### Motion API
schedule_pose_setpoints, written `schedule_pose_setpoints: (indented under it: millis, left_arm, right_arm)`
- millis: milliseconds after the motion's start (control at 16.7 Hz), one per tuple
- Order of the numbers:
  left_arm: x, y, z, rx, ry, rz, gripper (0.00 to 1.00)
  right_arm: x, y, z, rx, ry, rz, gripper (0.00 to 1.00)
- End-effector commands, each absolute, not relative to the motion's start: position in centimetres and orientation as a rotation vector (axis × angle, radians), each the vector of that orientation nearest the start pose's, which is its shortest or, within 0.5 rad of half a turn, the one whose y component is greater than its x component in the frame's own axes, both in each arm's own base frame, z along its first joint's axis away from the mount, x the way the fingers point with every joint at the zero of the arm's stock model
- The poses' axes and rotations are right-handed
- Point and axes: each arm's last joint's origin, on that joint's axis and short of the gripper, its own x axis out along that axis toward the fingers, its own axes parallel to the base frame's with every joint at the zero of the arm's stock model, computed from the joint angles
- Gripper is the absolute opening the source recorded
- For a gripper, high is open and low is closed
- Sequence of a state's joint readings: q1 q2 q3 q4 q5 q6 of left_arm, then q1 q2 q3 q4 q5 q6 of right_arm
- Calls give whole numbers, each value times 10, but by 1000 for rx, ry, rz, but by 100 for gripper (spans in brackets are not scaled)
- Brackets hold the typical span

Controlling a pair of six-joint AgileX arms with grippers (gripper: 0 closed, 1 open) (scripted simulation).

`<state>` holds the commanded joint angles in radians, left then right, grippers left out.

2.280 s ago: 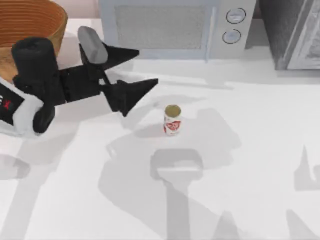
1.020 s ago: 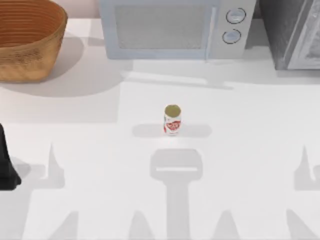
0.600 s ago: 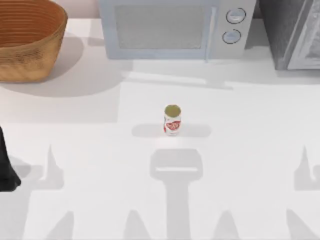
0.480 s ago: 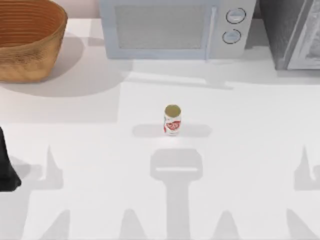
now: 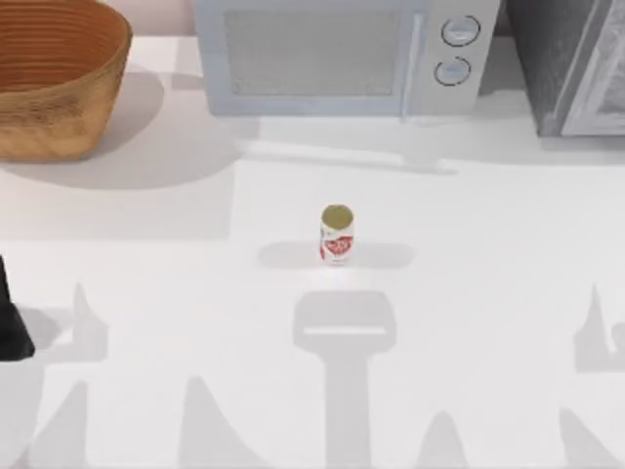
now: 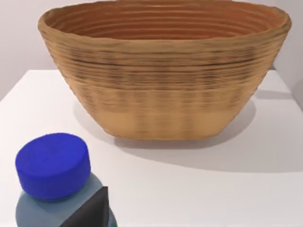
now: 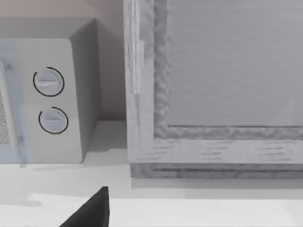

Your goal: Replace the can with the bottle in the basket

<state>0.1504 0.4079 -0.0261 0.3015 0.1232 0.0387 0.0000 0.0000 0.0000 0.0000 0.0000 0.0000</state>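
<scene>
While the can (image 5: 337,234) stands upright alone on the white table (image 5: 469,313) at the middle of the top view, out of the basket, the first half of the swap reads as done.

Top view: wicker basket (image 5: 59,83) at the far left corner, well apart from the can; microwave (image 5: 332,54) along the back; grey cabinet (image 5: 571,63) at the far right. A dark part of the left arm (image 5: 10,327) sits at the left edge.

Left wrist view: bottle (image 6: 52,165), blue cap up, close under the camera; one dark finger (image 6: 92,213) lies against it. Basket stands beyond on the table, nothing showing above its rim. Whether the left jaws are clamped on the bottle cannot be told.

Right wrist view: microwave dials (image 7: 49,101) and cabinet door ahead; one fingertip (image 7: 92,210) at the lower edge. Right arm parked at the right; jaw state cannot be told.

Step in hand, by judgement: fetching the bottle. Next move calls for a firm grip, a lift clear of the rim, then a lowering into the basket.
</scene>
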Motion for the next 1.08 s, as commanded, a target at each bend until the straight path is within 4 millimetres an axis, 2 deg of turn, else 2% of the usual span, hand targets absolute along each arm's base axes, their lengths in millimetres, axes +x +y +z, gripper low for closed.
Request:
schedule_pose_setpoints:
  millis: [300, 600, 1080]
  left_arm:
    - [145, 32, 136, 24, 154, 17, 100]
    - [156, 55, 120, 22, 173, 6, 100]
    - [156, 87, 85, 5, 188, -10, 100]
  right_arm:
    - [106, -1, 160, 0, 0, 0, 100]
    - [106, -1, 160, 0, 0, 0, 100]
    - [106, -1, 160, 0, 0, 0, 100]
